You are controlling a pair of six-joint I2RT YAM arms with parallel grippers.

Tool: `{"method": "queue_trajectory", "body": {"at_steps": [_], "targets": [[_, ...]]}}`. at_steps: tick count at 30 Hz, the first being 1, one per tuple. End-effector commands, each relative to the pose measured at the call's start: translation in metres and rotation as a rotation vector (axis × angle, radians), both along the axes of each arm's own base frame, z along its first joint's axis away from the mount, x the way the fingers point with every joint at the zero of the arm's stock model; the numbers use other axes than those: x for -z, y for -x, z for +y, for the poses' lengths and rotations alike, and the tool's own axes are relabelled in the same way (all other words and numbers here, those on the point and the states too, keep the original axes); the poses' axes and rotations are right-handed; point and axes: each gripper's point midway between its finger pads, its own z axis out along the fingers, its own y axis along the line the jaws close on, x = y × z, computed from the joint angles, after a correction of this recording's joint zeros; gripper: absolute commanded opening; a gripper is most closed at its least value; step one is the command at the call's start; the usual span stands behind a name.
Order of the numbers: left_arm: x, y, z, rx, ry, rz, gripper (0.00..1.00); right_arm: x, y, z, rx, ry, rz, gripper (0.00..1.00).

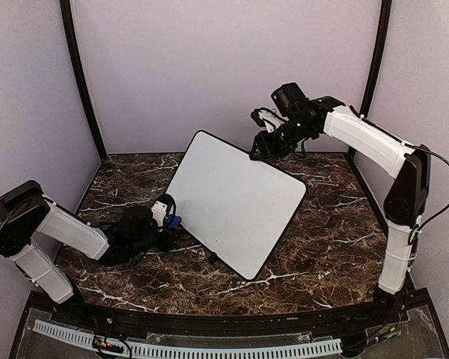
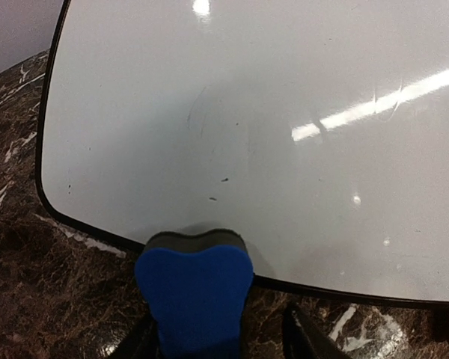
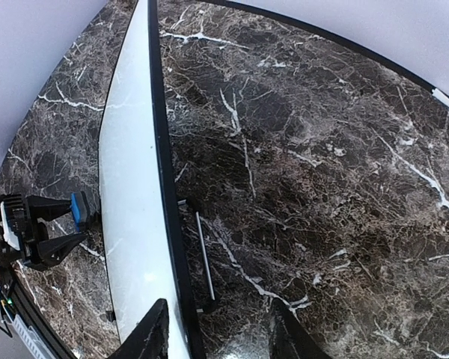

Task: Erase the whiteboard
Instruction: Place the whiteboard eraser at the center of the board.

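Top view: the whiteboard leans mid-table, its upper-right edge straddled by the right gripper, likely to steady it. Left wrist view: at 6 o'clock the left gripper brackets the blue eraser, one finger clear, felt at the board's rim for wiping. Right wrist view: fingers spread either side of that rim.

Dark brown marble-patterned surface veined in white lay evenly lit, plain pale lilac walls closed it in on three sides, thin black corner posts rose behind, white slotted strip ran along the near edge
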Motion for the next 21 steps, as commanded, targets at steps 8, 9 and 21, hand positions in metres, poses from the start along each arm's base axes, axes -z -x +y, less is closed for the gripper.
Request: {"method": "queue_trajectory", "body": {"at_steps": [8,9,21], "targets": [[0.008,-0.006,-0.002,0.022,-0.032,0.010,0.42,-0.047,0.007,-0.021,0.049,-0.037,-0.101,0.43],[0.008,-0.007,0.002,0.005,-0.039,0.008,0.43,-0.050,0.008,-0.021,0.051,-0.044,-0.106,0.43],[0.005,-0.006,0.017,-0.070,-0.037,0.005,0.57,-0.067,0.015,-0.027,0.054,-0.071,-0.145,0.45]]}}
